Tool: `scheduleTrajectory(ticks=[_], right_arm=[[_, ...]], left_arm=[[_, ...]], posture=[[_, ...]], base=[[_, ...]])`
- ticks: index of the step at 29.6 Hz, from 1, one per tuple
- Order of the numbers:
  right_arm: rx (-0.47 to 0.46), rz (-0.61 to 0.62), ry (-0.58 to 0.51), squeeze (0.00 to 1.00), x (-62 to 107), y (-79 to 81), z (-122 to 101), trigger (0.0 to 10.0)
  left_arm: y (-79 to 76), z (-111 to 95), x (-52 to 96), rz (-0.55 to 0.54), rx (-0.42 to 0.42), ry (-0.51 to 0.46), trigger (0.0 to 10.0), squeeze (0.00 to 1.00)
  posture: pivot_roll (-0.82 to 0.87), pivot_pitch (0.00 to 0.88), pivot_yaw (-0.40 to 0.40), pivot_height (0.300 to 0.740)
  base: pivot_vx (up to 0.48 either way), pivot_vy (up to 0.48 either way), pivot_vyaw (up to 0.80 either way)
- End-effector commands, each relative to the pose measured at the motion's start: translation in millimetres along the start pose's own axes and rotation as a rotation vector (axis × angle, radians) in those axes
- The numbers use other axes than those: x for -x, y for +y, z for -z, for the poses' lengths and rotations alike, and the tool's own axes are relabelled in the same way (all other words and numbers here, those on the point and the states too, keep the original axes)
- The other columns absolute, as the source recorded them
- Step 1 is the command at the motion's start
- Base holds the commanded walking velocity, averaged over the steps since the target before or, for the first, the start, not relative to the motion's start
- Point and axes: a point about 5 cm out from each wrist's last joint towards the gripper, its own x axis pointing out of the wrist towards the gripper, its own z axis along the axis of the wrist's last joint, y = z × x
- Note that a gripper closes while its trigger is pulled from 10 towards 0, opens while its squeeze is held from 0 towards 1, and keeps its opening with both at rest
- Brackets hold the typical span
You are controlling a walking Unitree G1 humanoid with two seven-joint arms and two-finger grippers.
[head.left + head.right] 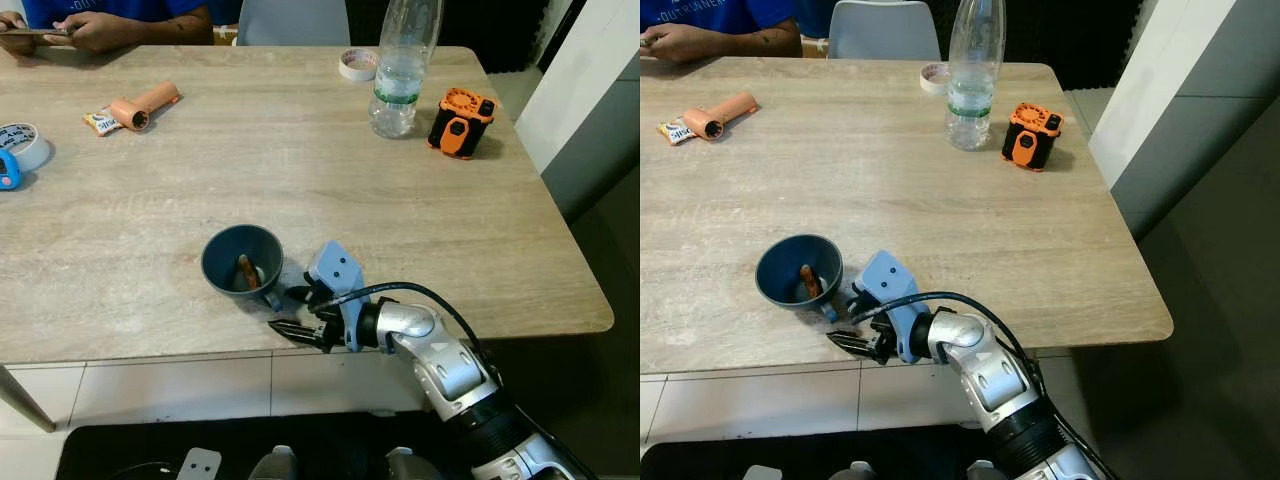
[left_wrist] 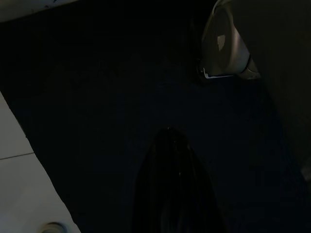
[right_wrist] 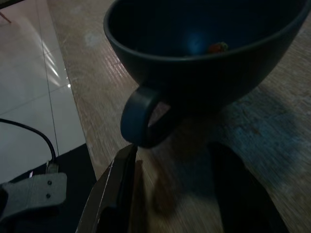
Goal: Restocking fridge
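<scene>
My right claw [image 1: 296, 312] sits at the near edge of the surface [image 1: 300, 160], fingers spread wide just short of the dark blue cup [image 1: 242, 260]'s handle [image 3: 141, 119], so I'd creep forward level, straddling that handle before closing.

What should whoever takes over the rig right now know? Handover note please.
Right gripper: open, fingers just short of the handle of the dark blue cup at the near table edge, not yet closed on it. Something brown lies in the cup.
Left gripper: hangs idle in shadow.
Plastic bottle stands at the far side.
Done: nothing grasped.
Left: grip the cup, carry it off.
</scene>
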Motion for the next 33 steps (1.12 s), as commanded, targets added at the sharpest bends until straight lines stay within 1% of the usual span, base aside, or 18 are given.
scheduleTrajectory(ticks=[1,2,6,7,8,9,10,11,16,19,22,25,26,27,28,33], right_arm=[[-0.043,0.027,0.01,0.63,0.3,-2.3,6,10.0],[-0.049,0.039,0.004,0.99,-0.2,-3.1,5,10.0],[-0.067,0.086,-0.01,1.0,-2.2,-5.0,2,10.0],[-0.074,0.117,-0.012,1.0,-3.5,-6.6,2,10.0],[-0.087,0.142,-0.016,0.75,-5.0,-7.7,1,10.0],[-0.087,0.142,-0.016,0.75,-5.0,-7.7,1,10.0],[-0.1,0.151,-0.022,0.5,-6.3,-7.6,0,10.0],[-0.113,0.157,-0.029,0.0,-7.2,-7.2,-1,10.0],[-0.14,0.162,-0.043,0.0,-9.6,-5.5,-3,10.0],[-0.135,0.18,-0.039,0.0,-9.9,-7.3,-3,10.0],[-0.136,0.229,-0.038,0.0,-8.6,-14.3,-3,10.0],[-0.135,0.234,-0.043,0.0,-8.1,-16.3,-5,10.0],[-0.132,0.235,-0.046,0.0,-8.0,-16.6,-5,0.2],[-0.132,0.235,-0.046,0.0,-8.0,-16.6,-5,0.2],[-0.131,0.236,-0.047,0.0,-8.0,-16.8,-6,0.0],[-0.124,0.254,-0.066,0.0,-7.3,-18.6,-7,0.0]], left_arm=[[-6.2,14,1.9,0.012,0.003,0.049,10.0,0.0],[-6.1,13,1.9,0.012,0.001,0.049,10.0,0.0],[-5.1,12,1.7,0.011,-0.002,0.047,10.0,0.0],[-4.7,12,1.7,0.011,-0.005,0.047,10.0,0.0],[-4.3,12,1.7,0.011,-0.007,0.047,10.0,0.0],[-4.3,12,1.7,0.011,-0.007,0.047,10.0,0.0],[-4.0,12,1.7,0.011,-0.009,0.047,10.0,0.0],[-3.9,12,1.7,0.011,-0.011,0.048,10.0,0.0],[-3.3,11,1.7,0.012,-0.014,0.048,10.0,0.0],[-3.3,11,1.7,0.013,-0.014,0.048,10.0,0.0],[-3.6,11,1.7,0.014,-0.012,0.048,10.0,0.0],[-3.9,11,1.6,0.015,-0.012,0.048,10.0,0.0],[-4.0,11,1.6,0.015,-0.011,0.049,10.0,0.0],[-4.0,11,1.6,0.015,-0.011,0.049,10.0,0.0],[-4.1,11,1.5,0.016,-0.011,0.048,10.0,0.0],[-4.4,11,1.3,0.016,-0.009,0.048,10.0,0.0]], posture=[[0.02,0.213,-0.032,0.74],[0.02,0.213,-0.032,0.74],[0.02,0.206,-0.03,0.74],[0.02,0.206,-0.03,0.74],[0.02,0.2,-0.028,0.74],[0.02,0.2,-0.028,0.74],[0.02,0.2,-0.028,0.74],[0.02,0.2,-0.028,0.74],[0.02,0.197,-0.025,0.74],[0.02,0.199,-0.024,0.74],[0.02,0.202,-0.023,0.74],[0.02,0.202,-0.023,0.74],[0.02,0.202,-0.023,0.74],[0.02,0.202,-0.023,0.74],[0.02,0.202,-0.023,0.74],[0.02,0.204,-0.022,0.74]], base=[[0.0,0.0,0.0],[0.0,0.0,0.0],[0.0,0.0,0.0],[0.0,0.0,0.0],[0.0,0.0,0.0],[0.0,0.0,0.0],[0.0,0.0,0.0],[0.0,0.0,0.0],[0.0,0.0,0.0],[0.0,0.0,0.0],[0.0,0.0,0.0],[0.0,0.0,0.0],[0.0,0.0,0.0],[0.0,0.0,0.0],[0.0,0.0,0.0],[0.0,0.0,0.0]])
